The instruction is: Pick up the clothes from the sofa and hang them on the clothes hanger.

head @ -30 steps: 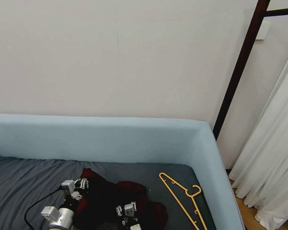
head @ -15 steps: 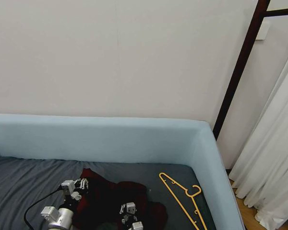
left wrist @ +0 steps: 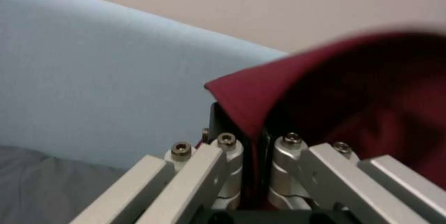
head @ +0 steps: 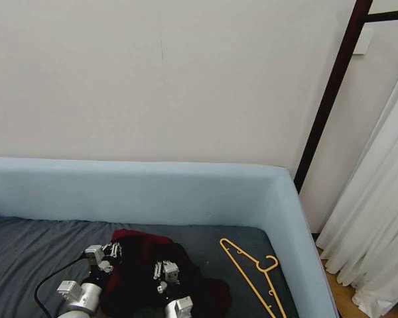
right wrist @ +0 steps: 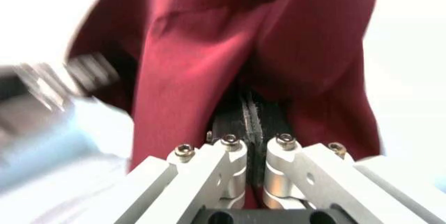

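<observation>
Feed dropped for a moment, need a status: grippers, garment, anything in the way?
Left gripper and right gripper both shut on the red garment. Garment bunched over sofa seat. Orange hanger lies apart, nothing blocking.

Item 1: dark red fabric garment (head: 142, 255), crumpled in a mound on the grey seat of the light-blue sofa (head: 186, 192). Two folds are raised, pinched in the left gripper (head: 114, 252) and right gripper (head: 162, 270). Item 2: orange plastic clothes hanger (head: 249, 268), flat on the seat just right of the garment, hook toward the armrest.
</observation>
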Tool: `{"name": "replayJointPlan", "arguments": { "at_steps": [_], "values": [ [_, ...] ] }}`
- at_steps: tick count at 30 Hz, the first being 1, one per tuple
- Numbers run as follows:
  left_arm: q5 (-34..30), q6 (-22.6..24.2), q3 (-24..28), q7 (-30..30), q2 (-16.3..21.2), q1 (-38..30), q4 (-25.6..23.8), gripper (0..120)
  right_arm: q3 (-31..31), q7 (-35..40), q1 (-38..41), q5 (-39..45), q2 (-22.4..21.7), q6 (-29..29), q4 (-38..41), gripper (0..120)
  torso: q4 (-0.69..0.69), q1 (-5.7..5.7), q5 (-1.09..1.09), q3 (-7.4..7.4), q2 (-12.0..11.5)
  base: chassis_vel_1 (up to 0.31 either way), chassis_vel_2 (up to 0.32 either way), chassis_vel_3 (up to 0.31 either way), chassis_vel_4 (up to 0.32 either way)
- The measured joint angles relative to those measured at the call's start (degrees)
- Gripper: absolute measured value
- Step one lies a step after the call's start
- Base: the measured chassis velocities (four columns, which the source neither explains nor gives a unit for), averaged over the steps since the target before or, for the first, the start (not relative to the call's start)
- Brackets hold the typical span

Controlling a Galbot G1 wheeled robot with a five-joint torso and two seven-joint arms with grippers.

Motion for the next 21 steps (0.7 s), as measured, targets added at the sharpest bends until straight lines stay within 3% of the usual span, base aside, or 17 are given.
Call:
{"name": "replayJointPlan", "arguments": {
  "at_steps": [3, 5, 7, 8, 9, 10, 12, 13, 14, 16, 21],
  "values": [
    [-0.58, -0.48, -0.06, -0.01, 0.59, -0.33, -0.28, 0, -0.73, -0.35, -0.01, -0.74, -0.03, -0.95, 4.72, 0, 0.00, 0.00, 0.01, 0.00, 0.00, 0.000, 0.000, 0.000, 0.000],
    [-0.84, -0.98, -0.11, -0.01, 1.44, -0.71, -0.58, 0, -1.20, -0.42, -0.78, -1.82, -1.93, -2.22, 8.77, 0, -0.01, 0.00, 0.10, -0.01, 0.00, 0.000, 0.000, 0.000, 0.000],
    [-1.02, -1.25, -0.25, -0.03, 2.06, -1.02, -0.73, 0, -1.11, -0.26, -2.93, -2.15, -4.35, -3.39, 11.03, 0, 0.07, -0.01, 0.05, 0.04, 0.00, 0.000, 0.000, 0.000, 0.000],
    [-1.12, -1.26, -0.18, 0.17, 2.28, -1.13, -0.80, 0, -1.12, -0.30, -2.93, -2.35, -5.38, -3.91, 11.80, 0, 0.07, 0.00, 0.20, -0.02, -0.01, 0.000, 0.000, 0.000, 0.000],
    [-1.45, -1.48, -0.49, -0.08, 2.97, -1.54, -1.02, 0, -1.15, -0.29, -2.99, -2.95, -8.66, -4.70, 14.39, 0, -0.03, -0.01, 0.05, -0.02, 0.01, -0.011, -0.086, -0.005, -0.008],
    [-1.69, -1.55, -0.34, 0.12, 3.32, -1.79, -1.18, 0, -1.55, -0.17, -3.25, -2.94, -10.95, -5.78, 15.26, 0, -0.14, -0.02, 0.06, -0.02, 0.01, 0.000, 0.000, 0.000, 0.000],
    [-2.12, -1.56, -0.46, -0.09, 3.94, -2.31, -1.33, 0, -2.04, 0.15, -2.73, -2.39, -17.01, -7.99, 18.86, 0, -0.11, 0.00, -0.02, 0.00, -0.01, 0.000, 0.000, 0.000, 0.000],
    [-2.12, -1.56, -0.46, -0.09, 3.94, -2.31, -1.33, 0, -2.04, 0.15, -2.73, -2.39, -17.01, -7.99, 18.86, 0, -0.11, 0.00, -0.02, 0.00, -0.01, 0.000, 0.000, 0.000, 0.000],
    [-2.18, -1.65, -0.55, -0.07, 4.11, -2.50, -1.57, 0, -2.52, 0.15, -2.70, -1.88, -19.76, -8.71, 20.33, 0, -0.10, -0.01, 0.04, -0.01, 0.00, 0.000, 0.000, 0.000, 0.000],
    [-2.16, -1.70, -0.55, 0.01, 4.07, -2.51, -1.59, 0, -2.50, 0.10, -2.36, -1.23, -22.34, -9.09, 20.97, 0, -0.05, 0.00, -0.04, 0.00, -0.01, 0.000, 0.000, 0.000, 0.000],
    [-1.70, -1.74, -0.36, 0.13, 3.68, -2.28, -1.23, 0, -2.26, -0.56, -1.69, -0.52, -22.78, -8.44, 19.82, 0, -0.03, 0.00, -0.03, 0.00, 0.00, 0.000, 0.000, 0.000, 0.000]
  ]
}}
